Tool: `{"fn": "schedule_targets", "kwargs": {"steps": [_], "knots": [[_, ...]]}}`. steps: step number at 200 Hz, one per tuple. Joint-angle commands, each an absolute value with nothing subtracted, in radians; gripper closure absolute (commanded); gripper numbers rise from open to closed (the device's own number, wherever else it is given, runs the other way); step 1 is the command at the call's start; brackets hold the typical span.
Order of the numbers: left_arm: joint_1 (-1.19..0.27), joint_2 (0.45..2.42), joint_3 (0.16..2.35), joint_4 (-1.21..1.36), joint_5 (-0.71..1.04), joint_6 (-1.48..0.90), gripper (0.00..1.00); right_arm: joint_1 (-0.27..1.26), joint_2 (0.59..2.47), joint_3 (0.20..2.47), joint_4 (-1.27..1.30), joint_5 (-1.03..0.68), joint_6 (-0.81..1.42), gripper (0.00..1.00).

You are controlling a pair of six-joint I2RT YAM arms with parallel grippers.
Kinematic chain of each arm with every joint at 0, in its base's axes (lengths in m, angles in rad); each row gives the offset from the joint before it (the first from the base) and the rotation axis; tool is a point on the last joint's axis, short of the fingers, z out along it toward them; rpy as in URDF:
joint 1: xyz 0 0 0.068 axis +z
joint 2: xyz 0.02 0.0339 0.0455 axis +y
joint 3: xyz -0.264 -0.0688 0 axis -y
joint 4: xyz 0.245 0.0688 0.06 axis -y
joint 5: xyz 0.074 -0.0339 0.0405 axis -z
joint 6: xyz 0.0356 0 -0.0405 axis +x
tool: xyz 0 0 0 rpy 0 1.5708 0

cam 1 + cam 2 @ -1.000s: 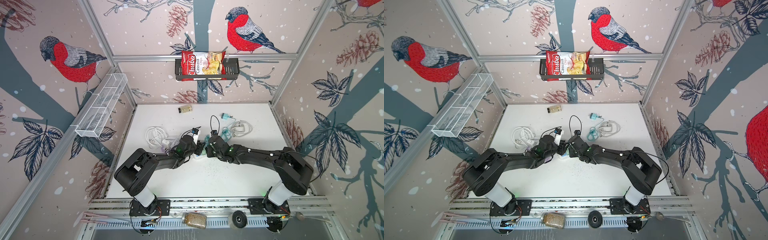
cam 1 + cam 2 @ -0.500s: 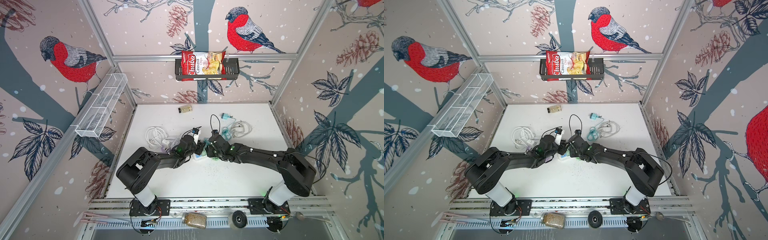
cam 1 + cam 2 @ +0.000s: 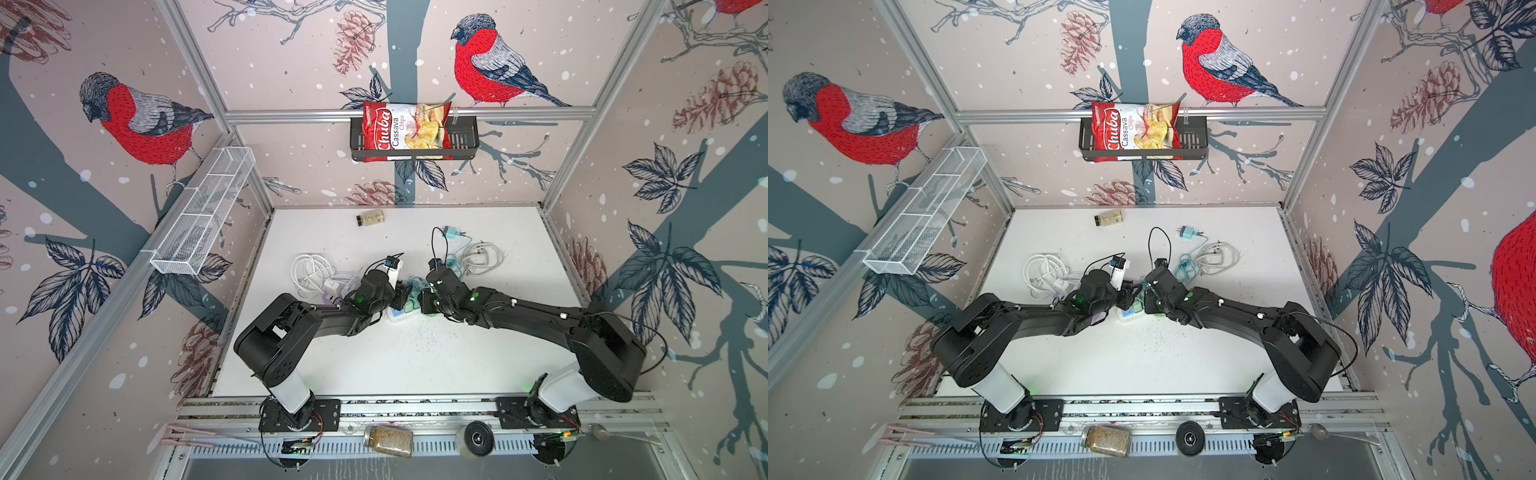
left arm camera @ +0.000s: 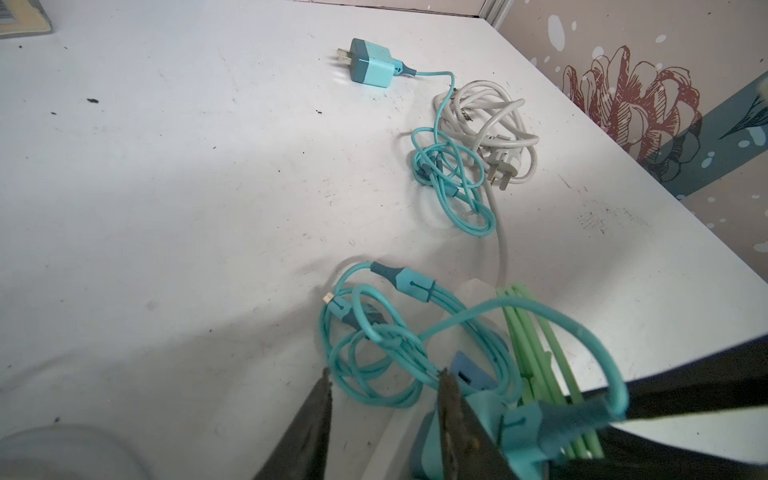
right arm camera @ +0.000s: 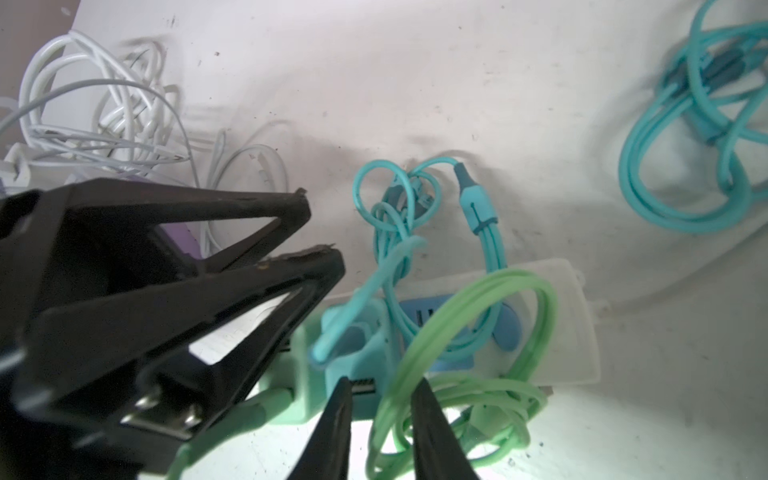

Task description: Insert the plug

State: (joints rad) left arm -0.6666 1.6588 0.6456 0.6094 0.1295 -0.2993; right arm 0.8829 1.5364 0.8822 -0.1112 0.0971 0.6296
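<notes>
Your two grippers meet at the table's centre over the white power strip (image 5: 552, 316), where the teal plug (image 5: 357, 353) stands beside a mint plug (image 5: 301, 386) (seated or not, I cannot tell). The left gripper (image 4: 385, 376) has its fingers apart, clamping nothing. The right gripper (image 5: 382, 384) has its fingers drawn close, with a green cable (image 5: 536, 299) loop passing between them.

The bare table (image 3: 395, 357) lies open toward 6 o'clock. A white cable tangle (image 3: 309, 272) crowds 9 o'clock, and more cords (image 3: 482, 255) crowd 2 o'clock. At 12 o'clock the black wall basket (image 3: 465, 141) holds a chips bag (image 3: 405, 131).
</notes>
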Motion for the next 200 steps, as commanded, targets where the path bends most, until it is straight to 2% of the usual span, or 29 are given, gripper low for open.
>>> {"fn": "schedule_targets", "kwargs": {"steps": [1,32,124,130,143,200], "knots": [[-0.672,1.664,0.651,0.582,0.141,-0.3,0.58,0.884,1.534,0.874,-0.084,0.095,0.641,0.76],[-0.673,1.668,0.653,0.587,0.141,-0.3,0.58,0.879,1.549,0.877,-0.08,0.088,0.635,0.8],[-0.678,1.687,0.666,0.595,0.144,-0.3,0.59,0.931,1.596,0.878,-0.065,0.061,0.661,0.83],[-0.678,1.688,0.666,0.595,0.143,-0.299,0.59,0.932,1.593,0.879,-0.071,0.064,0.662,0.82],[-0.678,1.686,0.667,0.591,0.134,-0.298,0.59,0.933,1.576,0.885,-0.095,0.09,0.661,0.72],[-0.678,1.677,0.703,0.517,0.053,-0.274,0.58,0.837,1.448,0.91,-0.149,0.137,0.602,0.48]]}}
